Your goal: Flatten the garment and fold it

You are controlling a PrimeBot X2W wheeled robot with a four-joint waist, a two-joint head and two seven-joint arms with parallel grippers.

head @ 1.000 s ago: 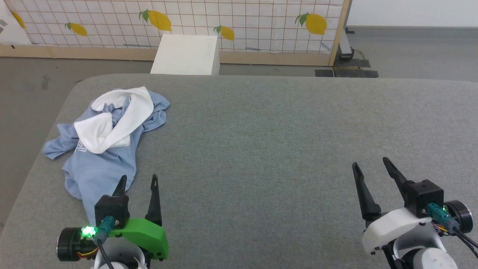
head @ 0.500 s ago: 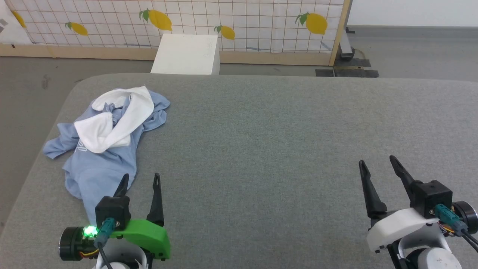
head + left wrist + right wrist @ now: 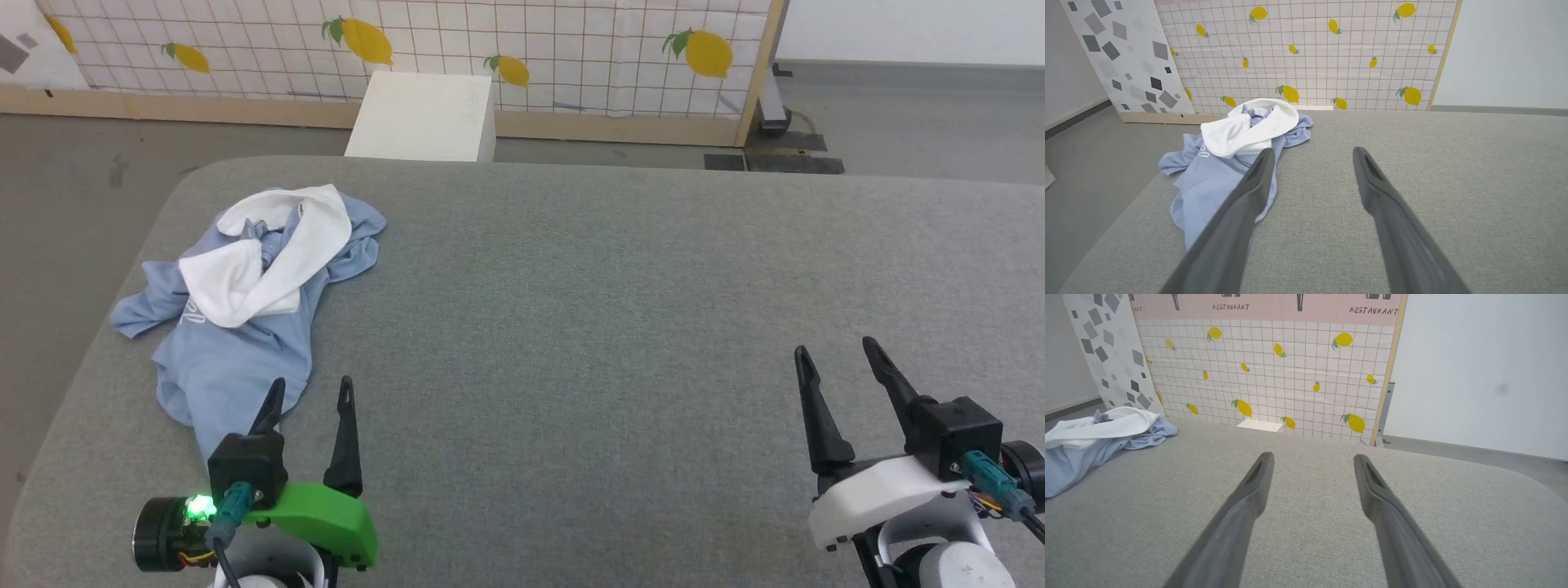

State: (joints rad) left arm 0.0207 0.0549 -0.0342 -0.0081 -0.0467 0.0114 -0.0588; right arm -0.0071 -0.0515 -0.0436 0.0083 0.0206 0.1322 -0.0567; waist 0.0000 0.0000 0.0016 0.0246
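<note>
The garment (image 3: pixel 237 343), a light blue shirt with its white lining turned out on top, lies crumpled near the far left corner of the grey table (image 3: pixel 588 310). It also shows in the left wrist view (image 3: pixel 1216 179) and at the left edge of the right wrist view (image 3: pixel 1090 445). My left gripper (image 3: pixel 313 390) stands open at the lower left, its left fingertip over the garment's near hem, nothing between the fingers. My right gripper (image 3: pixel 837 349) stands open at the lower right, far from the garment, holding nothing.
A white box (image 3: pixel 423 117) stands on the floor behind the table's far edge. A lemon-print screen (image 3: pixel 506 49) with a wooden frame runs along the back. The table's rounded left edge (image 3: pixel 90 343) is close to the garment. Bare grey cloth stretches between the two grippers.
The head camera has shifted, so the whole picture slid a little right. My right gripper has barely moved. The garment lies as before.
</note>
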